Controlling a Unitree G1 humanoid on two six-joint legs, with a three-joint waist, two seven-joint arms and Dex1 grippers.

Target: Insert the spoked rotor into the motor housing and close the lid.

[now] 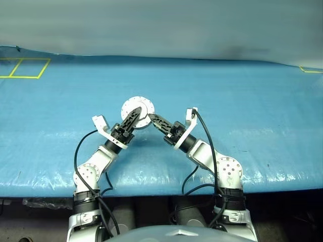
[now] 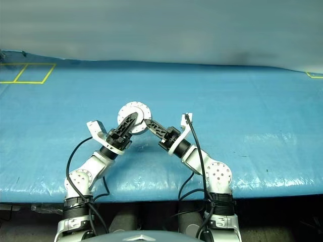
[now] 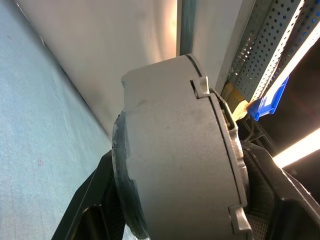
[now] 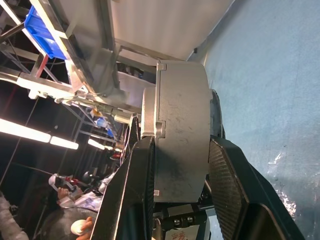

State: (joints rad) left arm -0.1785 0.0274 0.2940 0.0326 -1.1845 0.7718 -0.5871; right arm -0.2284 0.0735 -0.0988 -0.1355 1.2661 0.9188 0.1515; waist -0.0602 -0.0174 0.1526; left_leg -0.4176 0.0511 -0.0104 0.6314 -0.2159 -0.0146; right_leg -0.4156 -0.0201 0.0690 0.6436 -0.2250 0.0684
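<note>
My left tool (image 1: 135, 117) reaches up and inward to the housing (image 1: 138, 112), which sits raised above the blue table (image 1: 252, 111) near its middle, between my two arms. In the head views its two black fingers lie across the lower left of the round silver face. In my left wrist view the grey, drum-shaped body fills the space between my fingers (image 3: 90, 200), one on each side of it. The side wall shows small clips along the seam where the lid (image 3: 232, 150) meets the body. The jaws stand fairly wide, about as wide as the drum is thick. I cannot tell whether they press on it or only bracket it.

My right tool (image 1: 155, 121) comes in from the other side and meets the housing at its lower right edge. In my right wrist view both padded fingers (image 4: 227, 175) clamp the drum across its thickness, one on the flat face and one on the lid side, so this tool has a firm hold on it. The jaws are partly closed, set to the drum's thickness.

The round face that looks up at the head camera is plain silver with small holes around its rim. The two tools nearly touch each other beneath it.
</note>
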